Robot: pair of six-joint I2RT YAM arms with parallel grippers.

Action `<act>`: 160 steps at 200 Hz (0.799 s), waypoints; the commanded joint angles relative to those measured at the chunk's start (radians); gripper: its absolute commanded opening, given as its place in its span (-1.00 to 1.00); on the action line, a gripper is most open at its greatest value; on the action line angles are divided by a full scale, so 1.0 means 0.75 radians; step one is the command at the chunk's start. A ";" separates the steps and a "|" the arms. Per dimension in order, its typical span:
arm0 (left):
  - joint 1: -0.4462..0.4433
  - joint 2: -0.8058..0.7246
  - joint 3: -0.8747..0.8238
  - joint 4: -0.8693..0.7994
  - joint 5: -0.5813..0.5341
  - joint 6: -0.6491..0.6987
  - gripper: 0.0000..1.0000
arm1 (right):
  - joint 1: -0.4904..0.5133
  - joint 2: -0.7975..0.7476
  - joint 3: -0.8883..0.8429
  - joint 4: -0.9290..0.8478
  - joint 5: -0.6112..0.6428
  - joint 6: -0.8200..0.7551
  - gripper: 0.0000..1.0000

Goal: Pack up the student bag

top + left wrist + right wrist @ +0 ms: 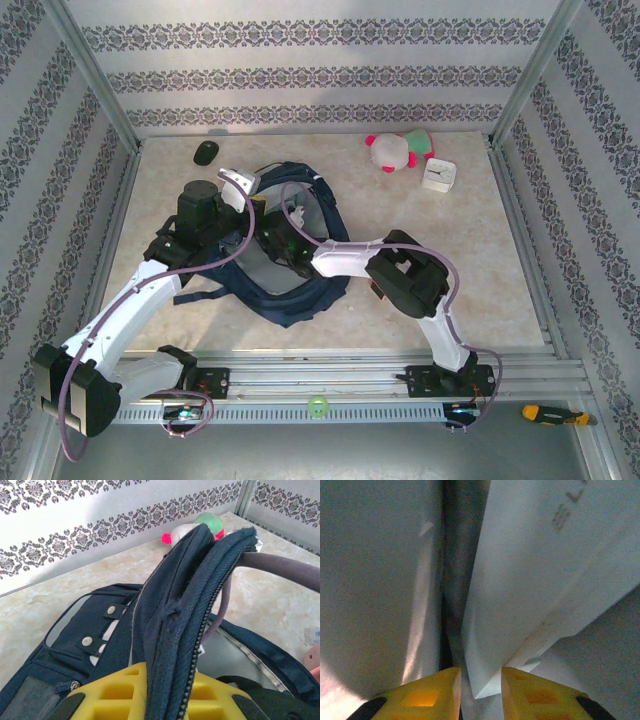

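Observation:
The student bag (pixel 300 292), dark navy, lies mid-table with its mouth open. My left gripper (pixel 256 196) holds up the bag's upper rim. In the left wrist view the yellow fingers (pixel 100 692) are shut on the zippered navy edge (pixel 200 605), which rises between them. My right gripper (pixel 282 240) reaches down into the bag's opening. In the right wrist view its fingers (pixel 427 695) stand apart. The corner of a flat white box (pixel 545 580) lies between them against the grey lining (pixel 375 580), and a gap shows beside the left finger.
A white and pink plush toy (pixel 398 150) and a small white square object (pixel 438 175) sit at the back right. A black mouse (pixel 206 152) lies at the back left. A screwdriver (pixel 545 412) and a green ring (pixel 318 405) rest by the front rail.

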 commanded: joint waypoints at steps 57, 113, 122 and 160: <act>0.005 -0.032 0.051 0.218 0.025 -0.003 -0.84 | -0.007 -0.171 -0.155 0.019 0.041 -0.134 -0.29; 0.004 -0.072 0.033 0.184 -0.045 0.044 -0.82 | 0.003 -0.777 -0.560 -0.365 0.039 -0.497 -0.10; 0.005 -0.079 0.031 0.177 -0.052 0.052 -0.82 | 0.004 -0.894 -0.586 -0.517 0.073 -0.560 -0.07; 0.003 -0.104 0.005 0.166 -0.092 0.072 -0.81 | -0.077 -1.241 -0.599 -1.256 0.144 -0.706 0.13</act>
